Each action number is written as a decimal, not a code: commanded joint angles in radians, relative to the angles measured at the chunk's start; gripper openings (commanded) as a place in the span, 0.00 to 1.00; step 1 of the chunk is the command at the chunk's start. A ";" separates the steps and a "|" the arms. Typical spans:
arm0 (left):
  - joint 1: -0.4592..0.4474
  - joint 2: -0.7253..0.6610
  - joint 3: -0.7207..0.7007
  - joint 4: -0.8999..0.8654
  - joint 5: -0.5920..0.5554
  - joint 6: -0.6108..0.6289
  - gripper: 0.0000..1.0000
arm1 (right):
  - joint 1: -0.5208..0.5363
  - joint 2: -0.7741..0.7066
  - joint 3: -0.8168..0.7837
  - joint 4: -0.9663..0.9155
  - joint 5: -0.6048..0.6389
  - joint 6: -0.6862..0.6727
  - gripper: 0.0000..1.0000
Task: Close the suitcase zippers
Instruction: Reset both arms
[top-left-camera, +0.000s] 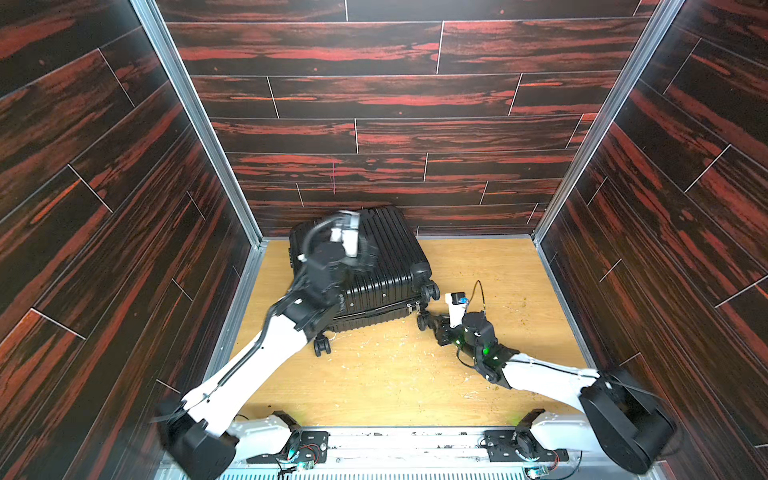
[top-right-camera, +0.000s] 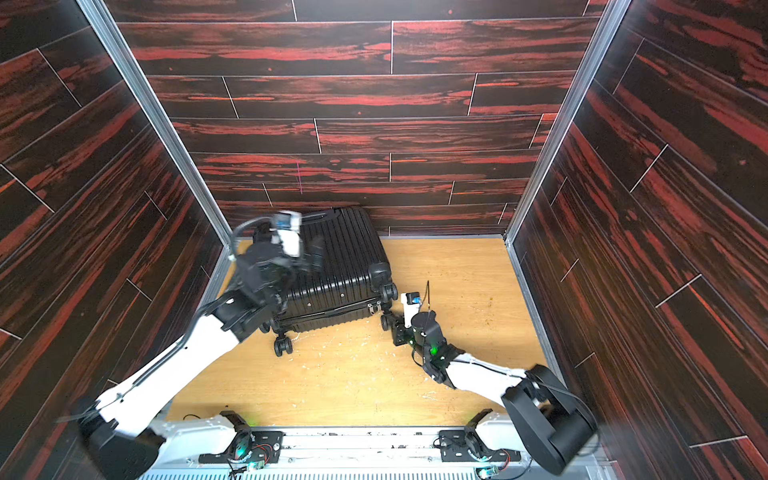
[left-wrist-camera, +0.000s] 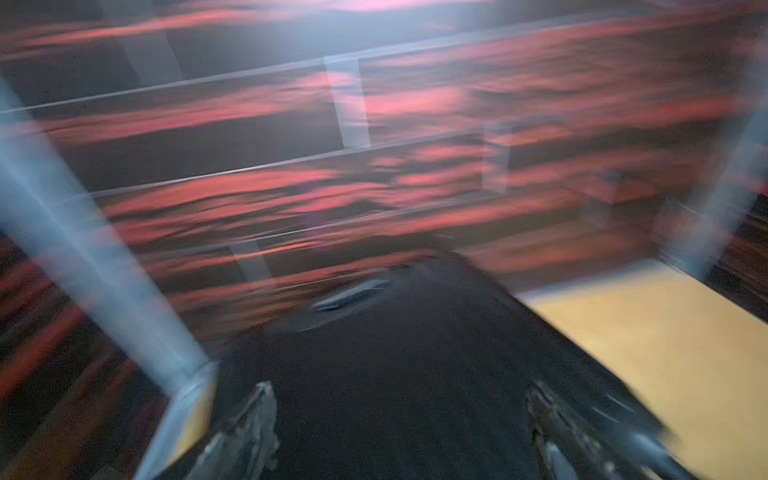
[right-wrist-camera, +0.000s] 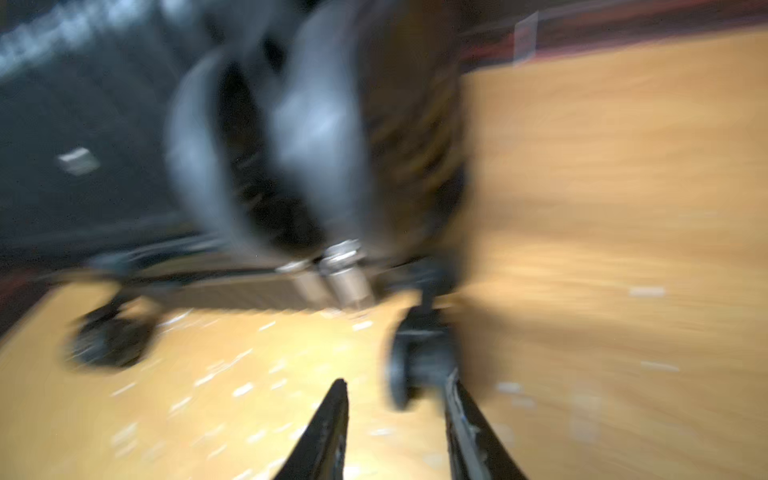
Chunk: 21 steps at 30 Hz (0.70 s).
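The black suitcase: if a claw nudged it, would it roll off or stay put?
Probably no rolling: the suitcase lies flat on one shell, its wheels sticking out sideways. It may slide, since the glossy shell rests on a smooth wooden table. The ribbed shell looks stiff, so it should shift as one piece.

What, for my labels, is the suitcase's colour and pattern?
Suitcase: ribbed glossy black; best in a top view.
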 joint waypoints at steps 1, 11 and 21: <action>0.097 -0.076 -0.072 -0.025 -0.299 -0.145 0.94 | -0.005 -0.062 0.002 -0.113 0.264 -0.059 0.42; 0.374 -0.290 -0.494 -0.068 -0.491 -0.324 0.94 | -0.197 -0.213 0.055 -0.228 0.349 -0.172 0.45; 0.450 -0.221 -0.888 0.321 -0.207 -0.260 1.00 | -0.421 -0.208 -0.036 -0.019 0.242 -0.328 0.47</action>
